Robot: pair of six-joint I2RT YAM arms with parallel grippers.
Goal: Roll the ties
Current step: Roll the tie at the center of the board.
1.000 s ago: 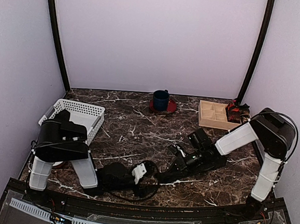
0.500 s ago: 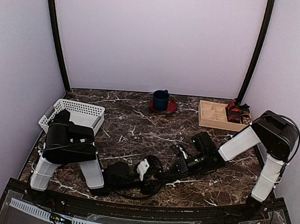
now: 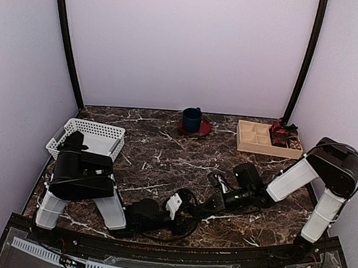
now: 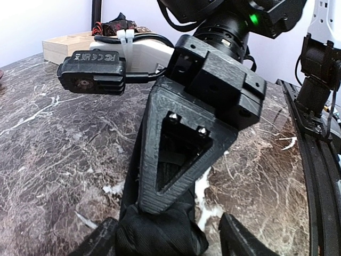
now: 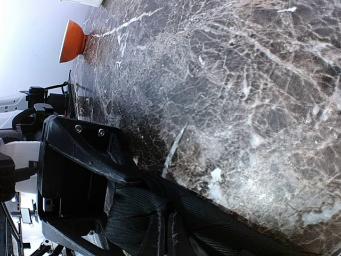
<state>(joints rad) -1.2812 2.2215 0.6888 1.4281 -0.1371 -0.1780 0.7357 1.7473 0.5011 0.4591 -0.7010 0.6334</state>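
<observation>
So the table [image 3: 165, 154] is looking like polished dark marble with white veins, catching a bit of shine. The tie [image 5: 133, 213] is showing up as matt black woven cloth with a fine ribbed weave. The right tool [image 4: 160, 198] is reading as matt black plastic, slightly grainy. The basket [image 3: 99, 126] on the left is looking like white plastic lattice, and the far-right tray [image 3: 258, 150] like pale bare wood.

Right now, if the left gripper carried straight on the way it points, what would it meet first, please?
Most likely the tie, bunched directly ahead of the left gripper, nearer than the right gripper's finger; depth is unclear.
</observation>
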